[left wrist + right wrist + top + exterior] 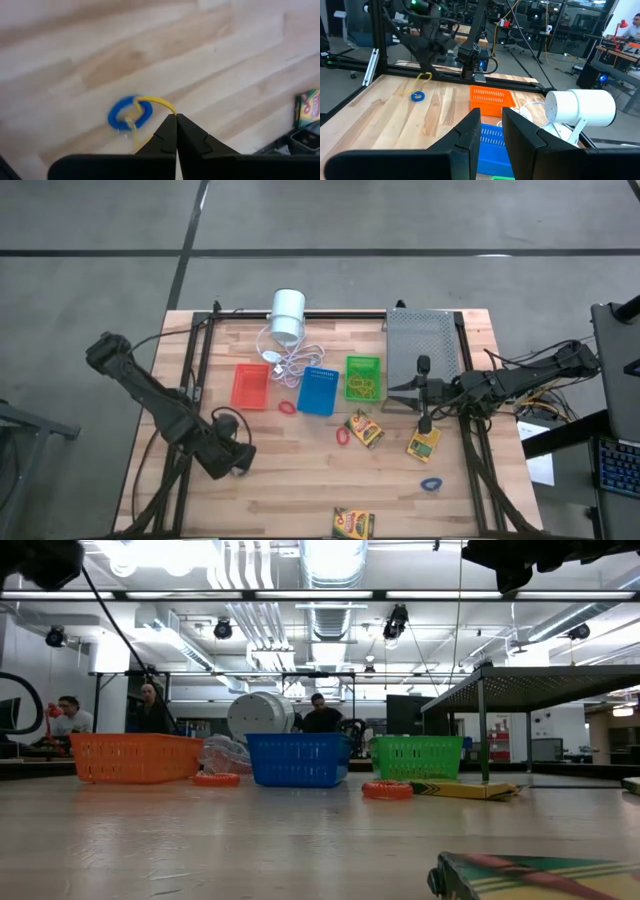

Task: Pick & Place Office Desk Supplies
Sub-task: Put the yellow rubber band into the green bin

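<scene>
1. Left claw (176,116) is clenched, with a yellow band (155,101) pinched at the very tips. It's low over the left front of the bench (300,480). The tip pinch makes sense, since the band is too thin to grab any other way.
2. The band's free end drapes onto a blue band (129,112) lying flat on the bench, so lifting may drag that one along.
3. Right claw (490,132) is parted with nothing in it. It's parked high between the green basket (363,378) and the grey tray (425,340), out of the way.
4. The green basket already holds yellowish bands, so that's the likely drop spot.
5. Red basket (250,386) and blue basket (318,391) sit in a row with it. Three crayon boxes (365,428) and two red bands (288,407) lie loose, unsorted.
</scene>
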Robot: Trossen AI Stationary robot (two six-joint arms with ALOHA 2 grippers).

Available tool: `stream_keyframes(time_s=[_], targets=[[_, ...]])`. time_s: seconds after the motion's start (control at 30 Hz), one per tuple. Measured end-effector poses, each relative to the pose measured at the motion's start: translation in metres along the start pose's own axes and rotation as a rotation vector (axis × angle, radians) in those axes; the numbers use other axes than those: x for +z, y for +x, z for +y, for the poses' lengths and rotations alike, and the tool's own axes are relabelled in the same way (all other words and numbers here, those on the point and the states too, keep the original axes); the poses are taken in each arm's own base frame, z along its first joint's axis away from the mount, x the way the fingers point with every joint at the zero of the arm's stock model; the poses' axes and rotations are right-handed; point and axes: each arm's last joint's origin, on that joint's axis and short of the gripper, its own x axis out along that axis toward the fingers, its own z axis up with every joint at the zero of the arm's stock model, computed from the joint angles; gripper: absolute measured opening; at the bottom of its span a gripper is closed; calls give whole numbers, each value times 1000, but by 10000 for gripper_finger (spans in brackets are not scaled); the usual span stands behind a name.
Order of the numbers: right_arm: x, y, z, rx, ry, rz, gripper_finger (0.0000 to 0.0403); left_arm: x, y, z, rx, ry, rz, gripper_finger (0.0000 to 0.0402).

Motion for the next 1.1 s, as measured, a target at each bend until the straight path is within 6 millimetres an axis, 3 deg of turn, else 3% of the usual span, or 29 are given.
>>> stream_keyframes(time_s=[0.6, 0.8, 1.1], targets=[[0, 0, 0, 0, 0, 0, 75, 53, -40, -34, -45, 322, -332, 3], [0, 0, 0, 0, 0, 0, 75, 79, -44, -45, -41, 432, -483, 3], [0, 0, 0, 0, 0, 0, 75, 124, -49, -68, -65, 733, -711, 3]])
